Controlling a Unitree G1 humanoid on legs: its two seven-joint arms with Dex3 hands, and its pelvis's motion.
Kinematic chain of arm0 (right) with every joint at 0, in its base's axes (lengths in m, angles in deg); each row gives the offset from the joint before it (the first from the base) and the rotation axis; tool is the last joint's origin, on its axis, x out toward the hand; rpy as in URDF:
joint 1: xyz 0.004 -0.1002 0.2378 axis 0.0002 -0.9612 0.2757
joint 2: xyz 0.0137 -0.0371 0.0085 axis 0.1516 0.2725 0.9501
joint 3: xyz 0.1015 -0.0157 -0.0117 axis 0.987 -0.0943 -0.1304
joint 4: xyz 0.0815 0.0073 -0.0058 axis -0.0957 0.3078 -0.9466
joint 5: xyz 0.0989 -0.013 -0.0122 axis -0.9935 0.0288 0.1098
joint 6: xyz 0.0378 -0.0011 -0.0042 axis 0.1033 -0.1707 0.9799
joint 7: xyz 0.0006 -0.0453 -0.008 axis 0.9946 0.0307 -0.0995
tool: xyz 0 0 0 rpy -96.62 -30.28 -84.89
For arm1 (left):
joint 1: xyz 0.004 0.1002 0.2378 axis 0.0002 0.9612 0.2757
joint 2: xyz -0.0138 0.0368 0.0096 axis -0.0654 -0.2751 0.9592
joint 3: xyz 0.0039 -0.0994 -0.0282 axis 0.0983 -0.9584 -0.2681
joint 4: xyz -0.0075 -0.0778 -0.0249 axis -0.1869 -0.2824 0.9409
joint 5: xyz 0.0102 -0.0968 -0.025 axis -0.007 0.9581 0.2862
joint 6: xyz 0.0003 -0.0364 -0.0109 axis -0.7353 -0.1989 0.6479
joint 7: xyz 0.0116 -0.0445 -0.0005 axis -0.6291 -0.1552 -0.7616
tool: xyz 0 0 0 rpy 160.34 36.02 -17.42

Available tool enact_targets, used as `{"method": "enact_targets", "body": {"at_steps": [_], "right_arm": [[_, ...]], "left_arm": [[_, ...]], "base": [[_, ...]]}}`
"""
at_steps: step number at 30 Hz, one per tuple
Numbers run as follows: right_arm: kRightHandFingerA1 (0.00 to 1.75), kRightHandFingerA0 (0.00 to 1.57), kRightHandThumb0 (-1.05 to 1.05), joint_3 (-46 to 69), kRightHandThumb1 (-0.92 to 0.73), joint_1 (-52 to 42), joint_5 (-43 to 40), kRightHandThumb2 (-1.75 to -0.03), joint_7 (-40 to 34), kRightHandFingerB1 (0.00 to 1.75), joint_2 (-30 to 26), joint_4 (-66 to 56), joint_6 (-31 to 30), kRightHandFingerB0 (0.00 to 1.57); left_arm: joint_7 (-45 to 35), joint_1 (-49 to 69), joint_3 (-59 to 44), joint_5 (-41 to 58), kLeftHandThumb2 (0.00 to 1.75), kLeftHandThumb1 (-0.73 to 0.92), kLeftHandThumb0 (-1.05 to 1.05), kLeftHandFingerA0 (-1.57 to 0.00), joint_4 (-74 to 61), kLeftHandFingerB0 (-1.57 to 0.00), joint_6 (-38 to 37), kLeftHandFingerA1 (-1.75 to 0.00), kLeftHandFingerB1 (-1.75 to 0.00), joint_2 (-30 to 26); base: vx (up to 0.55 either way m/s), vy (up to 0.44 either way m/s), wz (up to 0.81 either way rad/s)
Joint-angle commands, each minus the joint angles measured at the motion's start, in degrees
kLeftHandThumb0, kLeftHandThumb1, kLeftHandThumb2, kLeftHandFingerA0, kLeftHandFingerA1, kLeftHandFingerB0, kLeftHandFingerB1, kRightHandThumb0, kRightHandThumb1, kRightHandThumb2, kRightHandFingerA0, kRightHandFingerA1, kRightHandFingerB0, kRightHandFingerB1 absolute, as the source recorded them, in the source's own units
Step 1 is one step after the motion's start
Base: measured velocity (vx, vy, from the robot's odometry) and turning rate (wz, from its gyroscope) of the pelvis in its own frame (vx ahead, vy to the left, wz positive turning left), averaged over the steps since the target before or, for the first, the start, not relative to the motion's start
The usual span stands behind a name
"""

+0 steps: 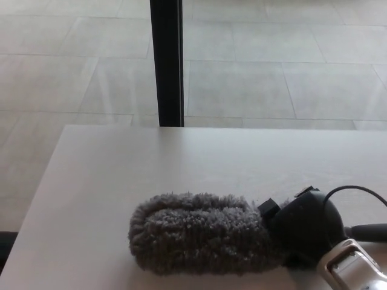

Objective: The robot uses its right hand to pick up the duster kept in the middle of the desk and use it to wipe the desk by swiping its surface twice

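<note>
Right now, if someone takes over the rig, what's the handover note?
Right hand: shut on the duster, low at the near right of the desk.
Left hand: not in view.
Duster: fluffy grey head lying flat on the desk, near the front edge, pointing toward the robot's left.
Done: duster picked up, pressed on the surface.
Left: swipe count can't be read from this picture; finish the two swipes.

We see only our right hand [308, 226], at about four o'clock in the head view: a rounded, matte black shell with small angular black edges along its top. A thin black cable [354, 191] loops out of it toward three o'clock, and a glossy white-and-silver wrist segment [354, 269] joins it at five o'clock.
</note>
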Motion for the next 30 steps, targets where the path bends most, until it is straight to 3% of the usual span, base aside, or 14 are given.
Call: {"method": "enact_targets", "body": {"at_steps": [1, 8, 9, 10, 11, 17, 18, 20, 24, 25, 26, 27, 28, 30], "right_arm": [[1.59, 0.91, -0.32, -1.4, -0.62, -3.1, 2.6, -0.58, -0.5, 0.6, -3.6, -3.4, 9.8, 0.84], [1.65, 0.93, -0.34, 0.9, -0.63, -3.1, 2.3, -0.66, -4.5, 0.69, -4.7, 0.0, 12.4, 0.89], [1.35, 1.21, -0.36, 1.6, -0.46, -2.9, 1.8, -0.92, -4.4, 0.79, -4.9, 0.8, 13.4, 0.83], [1.67, 0.92, -0.31, 1.8, -0.62, -2.3, 2.4, -0.64, -7.1, 0.72, -4.8, 2.9, 14.0, 0.91], [1.7, 0.94, -0.33, 2.1, -0.63, -1.7, 2.5, -0.64, -7.0, 0.78, -4.7, 3.9, 14.2, 0.91], [1.71, 0.88, -0.26, 2.5, -0.64, 2.1, 4.5, -0.64, -8.3, 1.0, -3.6, 9.6, 16.6, 0.84], [1.67, 0.83, -0.27, 2.5, -0.63, 3.7, 3.3, -0.63, -8.9, 0.78, -3.1, 11.6, 20.2, 0.86], [1.65, 0.78, -0.27, 2.6, -0.64, 5.0, 2.4, -0.62, -9.4, 0.84, -2.6, 13.5, 23.0, 0.83], [1.63, 0.86, -0.27, 1.9, -0.61, 9.5, 1.7, -0.65, -19.3, 0.77, -0.3, 23.0, 32.9, 0.91], [1.65, 0.85, -0.28, 2.0, -0.63, 10.0, 1.6, -0.64, -19.2, 0.82, 0.1, 23.9, 33.0, 0.89], [1.72, 0.86, -0.26, 2.3, -0.61, 10.3, 1.4, -0.68, -19.7, 1.01, 0.8, 24.8, 32.6, 0.88], [1.75, 0.82, -0.26, 3.7, -0.63, 10.1, -0.3, -0.74, -15.9, 1.32, 1.9, 24.7, 30.6, 0.74], [1.75, 0.82, -0.21, 7.3, -0.61, 9.1, -5.3, -0.79, -9.4, 1.51, 3.8, 24.1, 28.8, 0.72], [1.75, 0.86, -0.19, 12.4, -0.53, 8.1, -10.6, -0.84, -3.9, 1.59, 7.1, 24.4, 25.4, 0.72]], "left_arm": [[-0.4, -0.6, 0.8, -0.9, 0.67, 0.92, -0.52, -0.39, 0.2, -0.38, -0.2, -0.61, -0.47, -1.7], [-0.7, -0.1, 0.5, -0.3, 0.67, 0.91, -0.52, -0.4, 0.3, -0.4, -0.7, -0.61, -0.48, -1.6], [-0.4, -0.2, 0.4, -0.3, 0.67, 0.91, -0.52, -0.41, 0.3, -0.39, -0.7, -0.62, -0.49, -1.4], [-0.1, -0.4, 0.8, -0.6, 0.67, 0.91, -0.52, -0.43, 0.4, -0.4, -0.7, -0.61, -0.48, -1.3], [-0.5, -0.4, 0.6, -0.4, 0.67, 0.92, -0.52, -0.41, 0.5, -0.38, -0.6, -0.61, -0.48, -1.2], [-0.7, 0.7, 0.2, 0.1, 0.67, 0.92, -0.53, -0.41, 0.3, -0.41, -1.0, -0.64, -0.49, -0.8], [-0.8, 0.7, -0.4, 0.7, 0.67, 0.92, -0.52, -0.4, 0.4, -0.4, -0.7, -0.63, -0.49, -0.7], [-0.8, 0.9, -0.5, 0.7, 0.67, 0.91, -0.52, -0.4, 0.3, -0.4, -0.9, -0.63, -0.49, -0.5], [-0.2, 0.9, -0.6, 0.6, 0.67, 0.92, -0.52, -0.4, 0.5, -0.39, -0.8, -0.63, -0.5, 0.1], [-0.3, 1.0, -0.6, 0.7, 0.67, 0.92, -0.52, -0.4, 0.4, -0.39, -0.9, -0.64, -0.51, 0.1], [-0.3, 1.1, -0.7, 0.7, 0.67, 0.91, -0.52, -0.39, 0.4, -0.4, -1.0, -0.64, -0.51, 0.1], [-0.7, 1.5, -0.7, 0.8, 0.67, 0.9, -0.53, -0.37, 0.1, -0.37, -1.2, -0.65, -0.51, -0.1], [-0.4, 1.5, -0.7, 0.7, 0.67, 0.88, -0.54, -0.39, 0.1, -0.4, -1.0, -0.64, -0.5, -0.2], [0.0, 1.4, -0.5, 0.4, 0.67, 0.91, -0.52, -0.39, 0.2, -0.41, -1.0, -0.63, -0.5, -0.2]], "base": [[0.0, 0.0, 0.0], [0.0, 0.0, 0.0], [0.0, 0.0, 0.0], [0.0, 0.0, 0.0], [0.0, 0.0, 0.0], [0.0, 0.0, 0.0], [0.0, 0.0, 0.0], [0.0, 0.0, 0.0], [0.0, 0.0, 0.0], [0.0, 0.0, 0.0], [0.0, 0.0, 0.0], [0.0, 0.0, 0.0], [0.0, 0.0, 0.0], [0.0, 0.0, 0.0]]}}
